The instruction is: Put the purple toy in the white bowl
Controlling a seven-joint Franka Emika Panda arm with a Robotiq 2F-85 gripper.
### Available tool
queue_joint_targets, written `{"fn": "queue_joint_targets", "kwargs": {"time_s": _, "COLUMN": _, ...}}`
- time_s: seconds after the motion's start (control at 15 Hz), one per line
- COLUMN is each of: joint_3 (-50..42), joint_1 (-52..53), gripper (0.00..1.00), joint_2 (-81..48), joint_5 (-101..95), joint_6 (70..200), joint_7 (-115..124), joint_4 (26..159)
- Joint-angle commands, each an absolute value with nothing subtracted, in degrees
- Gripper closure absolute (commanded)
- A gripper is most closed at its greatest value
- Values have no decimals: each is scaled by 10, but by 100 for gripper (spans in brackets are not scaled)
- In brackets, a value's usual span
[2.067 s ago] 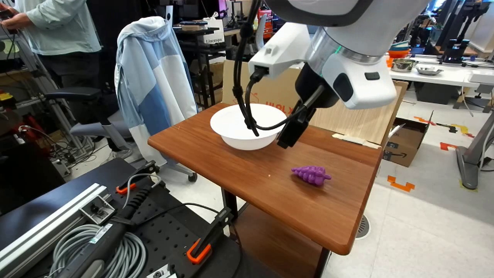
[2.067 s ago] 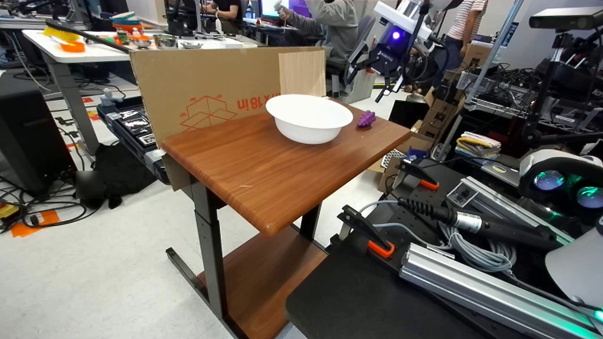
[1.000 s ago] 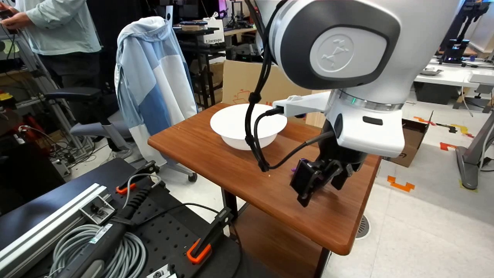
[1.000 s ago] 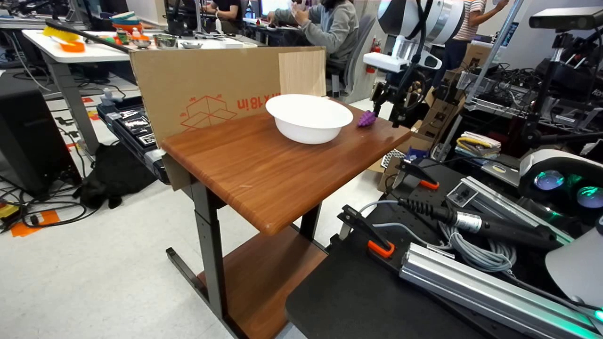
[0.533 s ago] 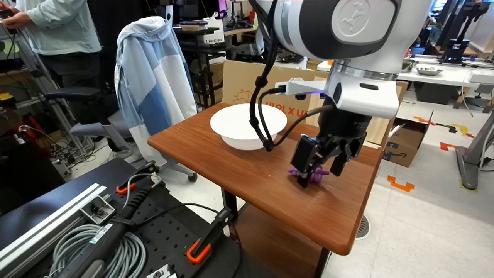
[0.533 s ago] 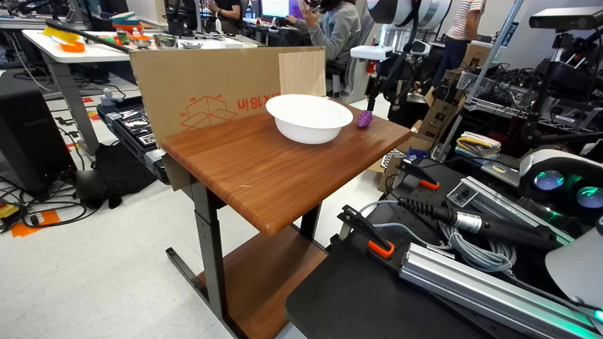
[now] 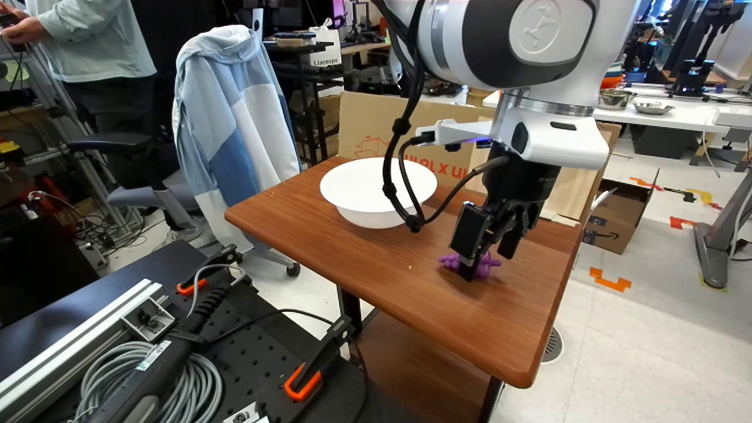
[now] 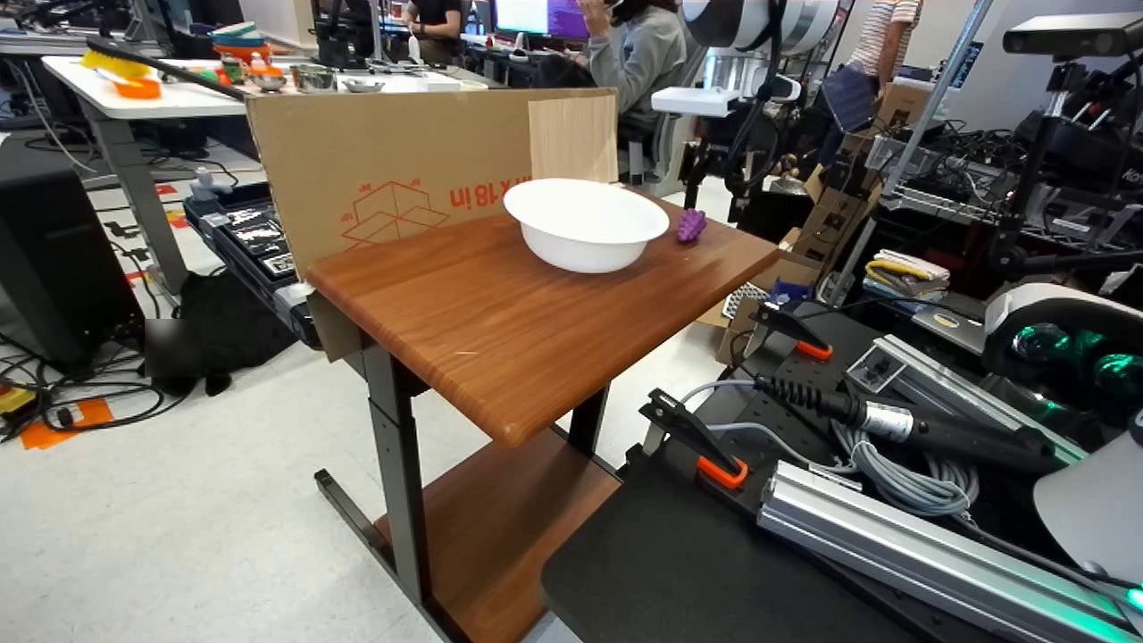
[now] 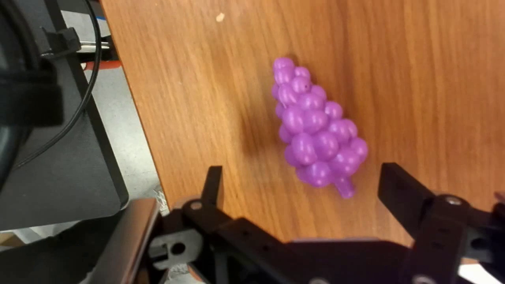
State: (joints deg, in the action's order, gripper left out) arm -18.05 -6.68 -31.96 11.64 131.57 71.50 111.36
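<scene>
The purple toy (image 7: 450, 261) lies on the wooden table, bumpy like a grape bunch; it also shows in an exterior view (image 8: 691, 225). In the wrist view the toy (image 9: 315, 126) lies slanted, its stem end low between the fingers. My gripper (image 9: 302, 173) is open, one finger on each side of the stem end, with a gap on both sides. In an exterior view the gripper (image 7: 486, 267) points down over the toy, and one finger hides part of it. The white bowl (image 7: 376, 218) stands on the table apart from the toy, and also shows in an exterior view (image 8: 585, 254).
A cardboard panel (image 8: 393, 170) stands along the table's back edge. The wooden table (image 7: 364, 264) ends close by the toy. A black bench (image 8: 679, 545) with clamps, cable and metal profile stands beside the table. A cable loop (image 7: 405, 205) hangs from the arm before the bowl.
The gripper has come from beside the bowl, swung past the toy, then back and down over it, staying open. The toy has turned slightly and shifted a little. The bowl has not moved.
</scene>
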Motion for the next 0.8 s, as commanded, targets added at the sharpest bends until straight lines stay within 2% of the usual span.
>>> {"fn": "queue_joint_targets", "kwargs": {"time_s": 0.0, "joint_3": -146, "joint_1": -91, "gripper": 0, "joint_2": -331, "joint_5": 102, "joint_6": 1325, "joint_7": 618, "joint_4": 1095}}
{"fn": "queue_joint_targets", "kwargs": {"time_s": 0.2, "joint_3": -130, "joint_1": -99, "gripper": 2, "joint_2": -332, "joint_5": 119, "joint_6": 1369, "joint_7": 524, "joint_4": 1104}}
{"fn": "queue_joint_targets", "kwargs": {"time_s": 0.27, "joint_3": -126, "joint_1": -104, "gripper": 26, "joint_2": -335, "joint_5": 126, "joint_6": 1369, "joint_7": 505, "joint_4": 1103}}
{"fn": "queue_joint_targets", "kwargs": {"time_s": 0.33, "joint_3": -123, "joint_1": -110, "gripper": 26, "joint_2": -339, "joint_5": 135, "joint_6": 1366, "joint_7": 488, "joint_4": 1102}}
{"fn": "queue_joint_targets", "kwargs": {"time_s": 0.4, "joint_3": -121, "joint_1": -115, "gripper": 31, "joint_2": -343, "joint_5": 141, "joint_6": 1360, "joint_7": 475, "joint_4": 1101}}
{"fn": "queue_joint_targets", "kwargs": {"time_s": 0.73, "joint_3": -113, "joint_1": -138, "gripper": 69, "joint_2": -352, "joint_5": 191, "joint_6": 1350, "joint_7": 431, "joint_4": 1097}}
